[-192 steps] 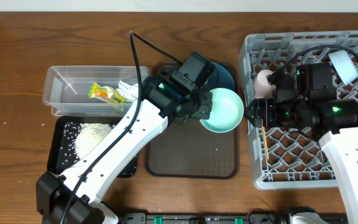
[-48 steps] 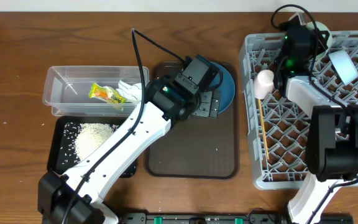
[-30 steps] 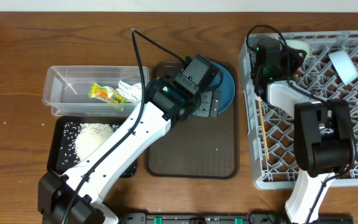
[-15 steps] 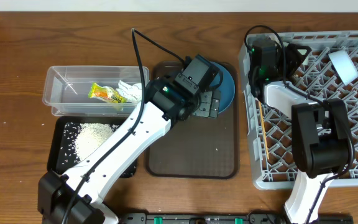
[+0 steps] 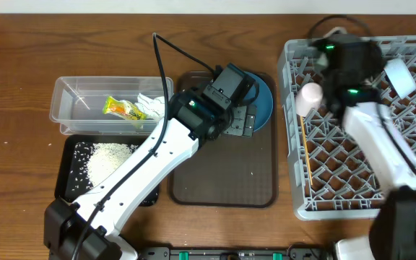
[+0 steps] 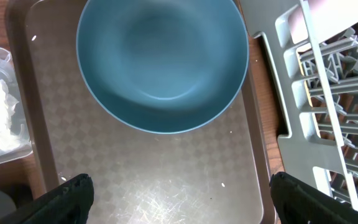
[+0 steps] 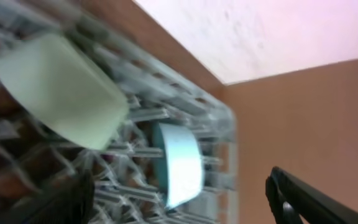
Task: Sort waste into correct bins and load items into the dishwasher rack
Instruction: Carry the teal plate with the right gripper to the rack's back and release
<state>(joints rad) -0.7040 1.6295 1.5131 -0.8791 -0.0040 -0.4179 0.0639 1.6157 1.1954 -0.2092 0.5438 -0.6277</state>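
My left gripper (image 5: pixel 241 120) (image 6: pixel 188 202) hangs open over the brown tray, just short of the dark blue plate (image 6: pixel 161 62) (image 5: pixel 264 101). Blurred by motion, my right gripper (image 5: pixel 341 59) (image 7: pixel 178 200) is open over the back left of the dishwasher rack (image 5: pixel 292 180). The mint-green bowl (image 7: pixel 180 163) stands on edge to the left of its spread fingers, untouched. Beside it lies the small pale bowl (image 7: pixel 61 93) (image 5: pixel 398 76). A pink cup (image 5: pixel 309 97) and chopsticks (image 5: pixel 304 148) rest in the rack. The clear tub (image 5: pixel 78 101) holds the wrapper (image 5: pixel 125 110) and napkin (image 5: pixel 149 103). Rice (image 5: pixel 107 159) fills the black tray (image 5: pixel 69 180).
The dark brown serving tray (image 5: pixel 222 173) lies between the bins and the rack, with a few rice grains on it. The left arm stretches diagonally across the black tray's corner. The rack's grey wall (image 6: pixel 291 93) runs close along the serving tray's right edge.
The right gripper has opened and swung right from the rack's back left corner. Earlier the mint-green bowl left the left gripper's reach for the rack. The left arm has stayed still.
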